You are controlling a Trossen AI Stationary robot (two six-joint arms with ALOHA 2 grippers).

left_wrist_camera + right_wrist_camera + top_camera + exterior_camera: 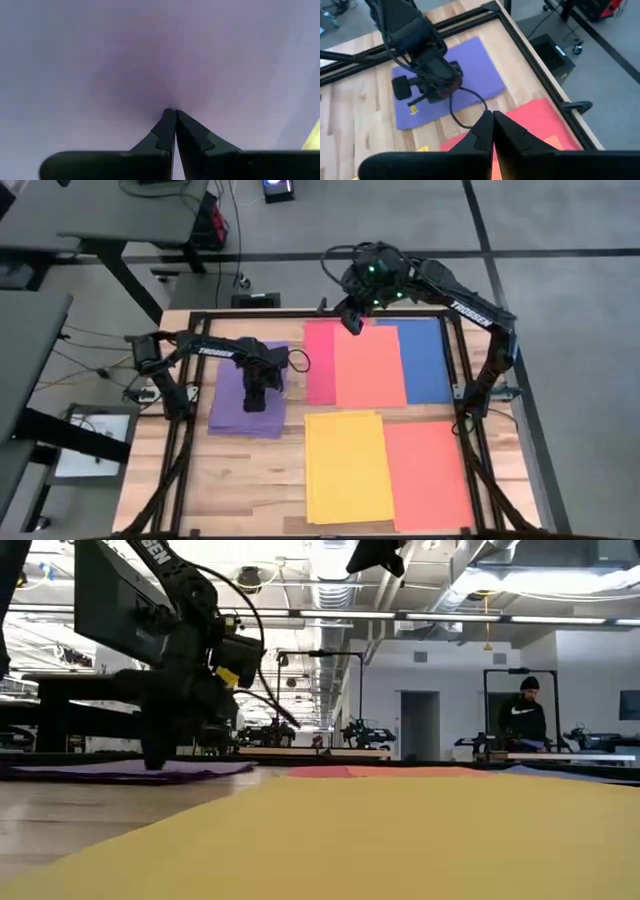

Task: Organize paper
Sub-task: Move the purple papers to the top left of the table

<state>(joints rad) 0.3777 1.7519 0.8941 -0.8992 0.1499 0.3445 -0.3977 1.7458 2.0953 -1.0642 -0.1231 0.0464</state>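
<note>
on the counter (pixel 250 480) i've got coloured paper spread in loose groups: purple sheets (pixel 240 405) on the left, a red sheet (pixel 318 360), an orange sheet (pixel 368 365) and a blue sheet (pixel 425 358) overlapping along the far side, and a yellow stack (pixel 345 465) beside another orange-red sheet (pixel 425 475) on the near side.

left tool (pixel 258 392) is down on the purple sheets, fingers pressed together with nothing clamped between them, tips touching or just off the paper; the left wrist view is all purple. right tool (pixel 352 320) hangs above the far edge of the red and orange sheets, fingers together too, holding nothing, well clear of the surface in the low view.

my read: sorting is partway, with colours grouped but not squared up or gathered. step in hand looks like pressing or sliding the purple sheets with the left tool. next move likely needs a steady drag to line up the purple sheets, or parted fingers to catch an edge; thin sheets may buckle or slide apart. a person shows far back in the room.
</note>
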